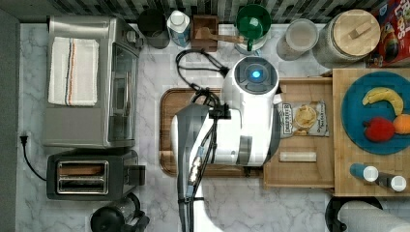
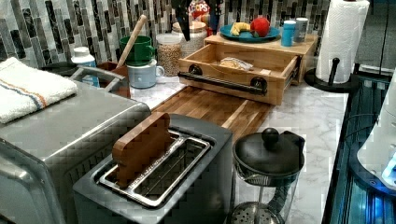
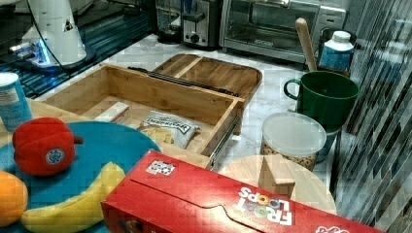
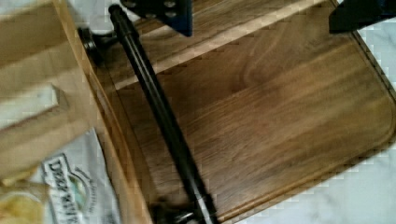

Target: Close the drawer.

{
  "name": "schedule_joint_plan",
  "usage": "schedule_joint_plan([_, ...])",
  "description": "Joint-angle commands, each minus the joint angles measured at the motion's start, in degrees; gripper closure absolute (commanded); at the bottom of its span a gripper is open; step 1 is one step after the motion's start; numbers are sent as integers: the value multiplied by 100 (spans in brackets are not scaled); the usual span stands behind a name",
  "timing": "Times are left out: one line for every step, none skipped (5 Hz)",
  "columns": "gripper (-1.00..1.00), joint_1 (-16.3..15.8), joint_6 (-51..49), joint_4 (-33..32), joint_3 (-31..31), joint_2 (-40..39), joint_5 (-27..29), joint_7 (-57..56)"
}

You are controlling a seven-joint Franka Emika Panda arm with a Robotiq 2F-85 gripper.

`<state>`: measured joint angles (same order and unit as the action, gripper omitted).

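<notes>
The drawer (image 1: 298,182) stands pulled out from under the light-wood slab, over the dark cutting board (image 1: 169,107). Its front wall (image 2: 233,94) carries a long black handle (image 2: 219,82), also seen as handle (image 4: 161,116) and handle (image 3: 184,80). Inside lie a chip bag (image 1: 304,118) and a small wood block (image 1: 297,156). My gripper (image 4: 261,16) is open, its fingers (image 4: 173,14) wide apart, above the cutting board (image 4: 280,107) beside the handle and touching nothing. In the left view the gripper (image 2: 198,21) hangs high above the drawer. In the top view my arm covers the drawer's front.
A blue plate (image 1: 355,128) with fruit and two small bottles sit on the slab. Mugs, jars and a cereal box (image 3: 218,204) line the back wall. The toaster oven (image 1: 87,82), toaster (image 1: 92,174), French press (image 2: 268,163) and paper towel roll (image 2: 341,37) stand around.
</notes>
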<state>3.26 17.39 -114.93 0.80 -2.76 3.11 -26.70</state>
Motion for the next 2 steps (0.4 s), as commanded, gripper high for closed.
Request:
schedule_joint_plan([100,-360,866,-898,538,458,-300,-717])
schedule_joint_plan([100,-373,1213,-1172,588,377,-582,-799])
